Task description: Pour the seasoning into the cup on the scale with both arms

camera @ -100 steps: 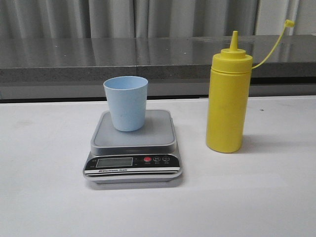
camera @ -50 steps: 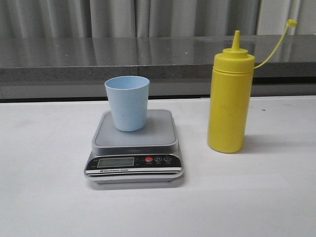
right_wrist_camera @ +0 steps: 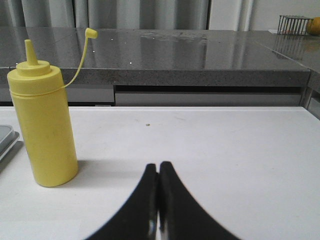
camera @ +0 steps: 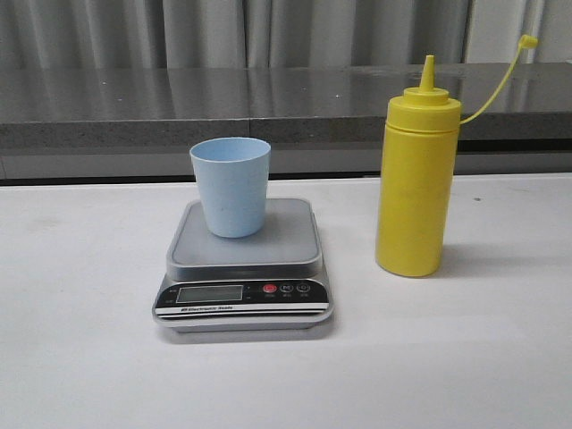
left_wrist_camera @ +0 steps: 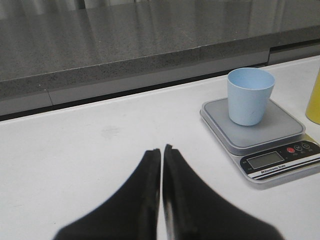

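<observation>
The pale blue cup (camera: 230,186) stands upright on the platform of the grey scale (camera: 243,264), toward its back left. The yellow seasoning bottle (camera: 414,180) stands upright on the table to the right of the scale, its cap hanging on the tether (camera: 527,40). Neither gripper shows in the front view. My left gripper (left_wrist_camera: 161,149) is shut and empty, over the table left of the scale (left_wrist_camera: 260,135) and the cup (left_wrist_camera: 249,95). My right gripper (right_wrist_camera: 158,165) is shut and empty, over the table to the right of the bottle (right_wrist_camera: 45,125).
A dark grey stone ledge (camera: 268,107) runs along the back of the white table (camera: 89,357), with grey curtains behind. A wire basket with a yellow fruit (right_wrist_camera: 300,24) sits far back on the ledge at the right.
The front view shifted slightly between 1.0 s and 0.5 s ago; since then nothing has moved. Cup, scale and bottle keep their places.
</observation>
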